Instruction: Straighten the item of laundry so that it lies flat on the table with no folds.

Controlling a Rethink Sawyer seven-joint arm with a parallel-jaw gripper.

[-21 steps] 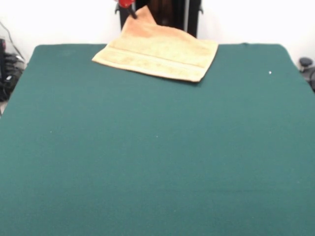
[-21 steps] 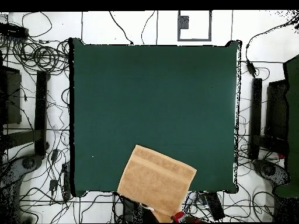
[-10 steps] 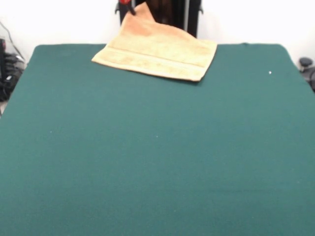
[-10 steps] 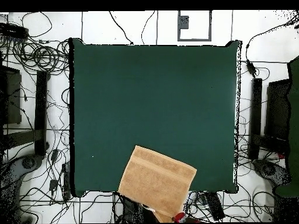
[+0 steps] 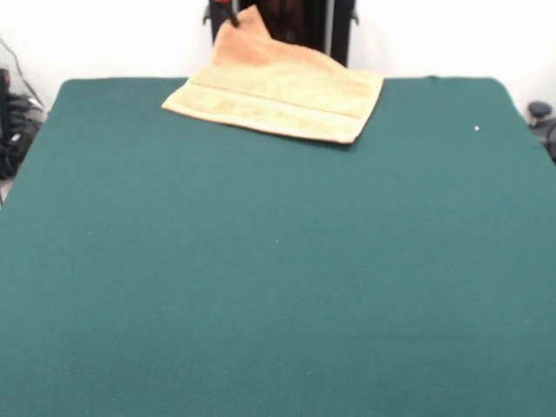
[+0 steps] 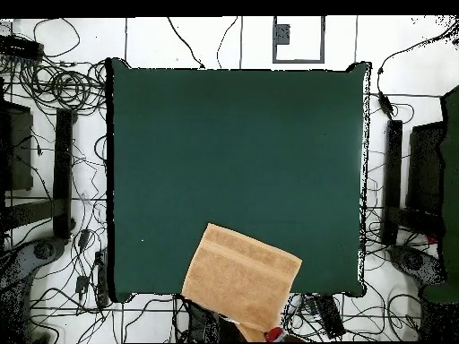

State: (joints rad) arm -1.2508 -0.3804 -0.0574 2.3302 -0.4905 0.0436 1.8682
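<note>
Seen from across it, the table (image 5: 278, 261) spread its dark green cloth bare from the near edge almost to the far edge, with only a few pale specks on it. The towel (image 5: 276, 97) lay at that far edge, a little left of the table's middle, turned at an angle so that one corner pointed along the edge to the right. Its nearer part rested flat on the green cloth, and a ribbed band ran across it just behind its near hem. Behind that band the cloth rose off the table toward the far side, drawn up into a peak beyond the table's edge. From above, the towel (image 6: 240, 278) showed as a tilted square, most of it over the table (image 6: 233, 152) and the rest reaching past the edge. The gripper (image 5: 228, 12) showed as a bit of red and black right at the raised peak of the towel; its fingers pinched the cloth.
</note>
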